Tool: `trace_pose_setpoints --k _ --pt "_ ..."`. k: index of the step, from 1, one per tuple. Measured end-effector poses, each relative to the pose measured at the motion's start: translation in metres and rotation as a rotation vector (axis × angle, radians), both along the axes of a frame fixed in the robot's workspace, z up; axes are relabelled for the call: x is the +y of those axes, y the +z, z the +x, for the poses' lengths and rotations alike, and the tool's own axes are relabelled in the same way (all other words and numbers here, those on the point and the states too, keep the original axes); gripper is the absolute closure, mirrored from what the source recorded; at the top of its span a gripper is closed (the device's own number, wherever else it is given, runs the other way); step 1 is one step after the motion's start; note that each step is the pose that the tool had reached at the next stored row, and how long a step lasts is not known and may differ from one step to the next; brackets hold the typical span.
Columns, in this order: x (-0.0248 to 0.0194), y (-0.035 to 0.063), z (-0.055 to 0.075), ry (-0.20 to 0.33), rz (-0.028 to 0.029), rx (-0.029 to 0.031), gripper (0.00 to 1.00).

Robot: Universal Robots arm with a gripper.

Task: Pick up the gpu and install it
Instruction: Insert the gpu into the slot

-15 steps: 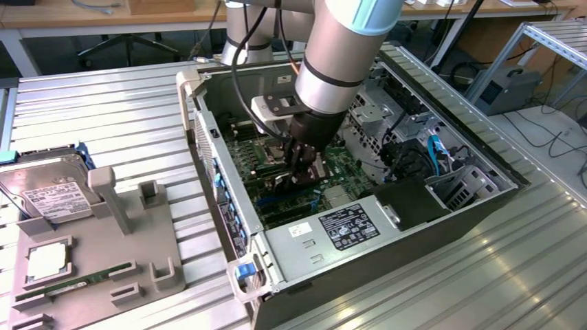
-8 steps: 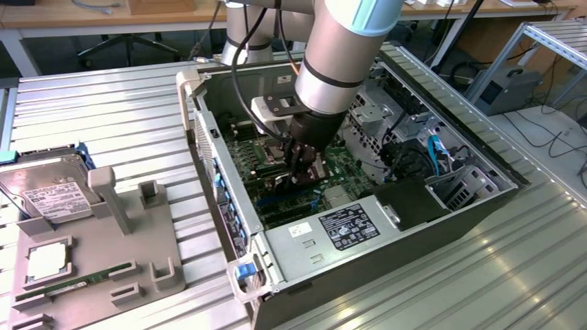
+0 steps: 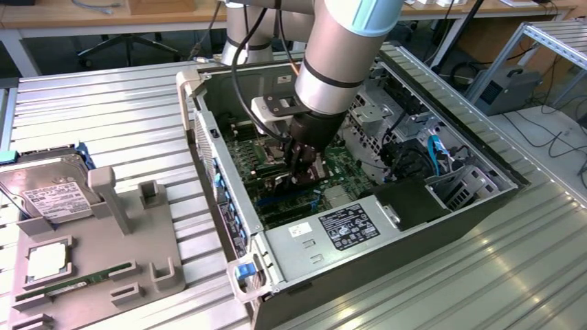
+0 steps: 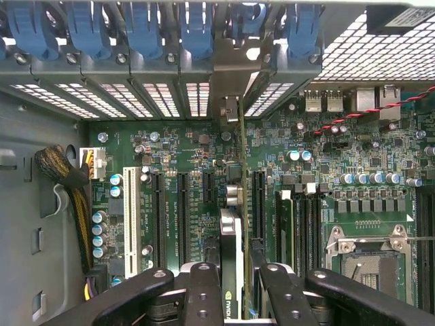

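The gripper [image 4: 234, 288] clamps the gpu [image 4: 231, 251] edge-on (bracket toward twelve o'clock). It stands over the motherboard [image 4: 183, 156] inside the computer case [image 3: 440, 227].

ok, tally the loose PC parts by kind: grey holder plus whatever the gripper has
hard drive: 1, on the grey holder
CPU: 1, on the holder
memory stick: 1, on the holder
gpu: 1, held in the gripper over the motherboard
Total: 4

Arm steep down, end effector [image 3: 303, 180] fingers [image 4: 204, 299] clamped about a card.
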State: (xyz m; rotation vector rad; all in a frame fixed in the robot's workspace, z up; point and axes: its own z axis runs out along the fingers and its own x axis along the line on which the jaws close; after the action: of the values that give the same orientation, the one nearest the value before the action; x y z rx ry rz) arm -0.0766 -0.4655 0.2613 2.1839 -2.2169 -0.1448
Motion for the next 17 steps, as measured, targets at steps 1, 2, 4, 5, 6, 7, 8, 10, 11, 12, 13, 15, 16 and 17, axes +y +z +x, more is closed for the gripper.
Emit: trace_pose_setpoints --k 1,2,4,5,6,7,8,10,11,12,13,15,16,17 --pt "0.0000 0.0000 0.0000 0.000 0.0000 0.0000 0.73" --pt "0.0000 -0.0002 0.0000 0.000 -0.0001 0.0000 0.73" --pt "0.0000 -0.0009 0.0000 0.000 -0.0002 0.0001 0.73" --pt "0.0000 -0.0010 0.0000 0.000 -0.0002 0.0000 0.73" --pt "0.0000 -0.0017 0.0000 0.000 0.0002 -0.0001 0.73" --pt "0.0000 -0.0016 0.0000 0.000 0.0001 0.0000 0.73" --pt "0.0000 -0.0016 0.0000 0.000 0.0001 -0.0001 0.73" --pt "0.0000 -0.0024 0.0000 0.000 -0.0002 0.0001 0.73" --pt "0.0000 -0.0024 0.0000 0.000 -0.0003 0.0001 0.73" --pt "0.0000 -0.0025 0.0000 0.000 -0.0002 0.0001 0.73" --pt "0.0000 -0.0025 0.0000 0.000 -0.0001 0.0000 0.73" --pt "0.0000 -0.0026 0.0000 0.000 0.0000 0.0000 0.73" --pt "0.0000 -0.0027 0.0000 0.000 0.0002 -0.0001 0.72" --pt "0.0000 -0.0027 0.0000 0.000 0.0002 -0.0001 0.66"
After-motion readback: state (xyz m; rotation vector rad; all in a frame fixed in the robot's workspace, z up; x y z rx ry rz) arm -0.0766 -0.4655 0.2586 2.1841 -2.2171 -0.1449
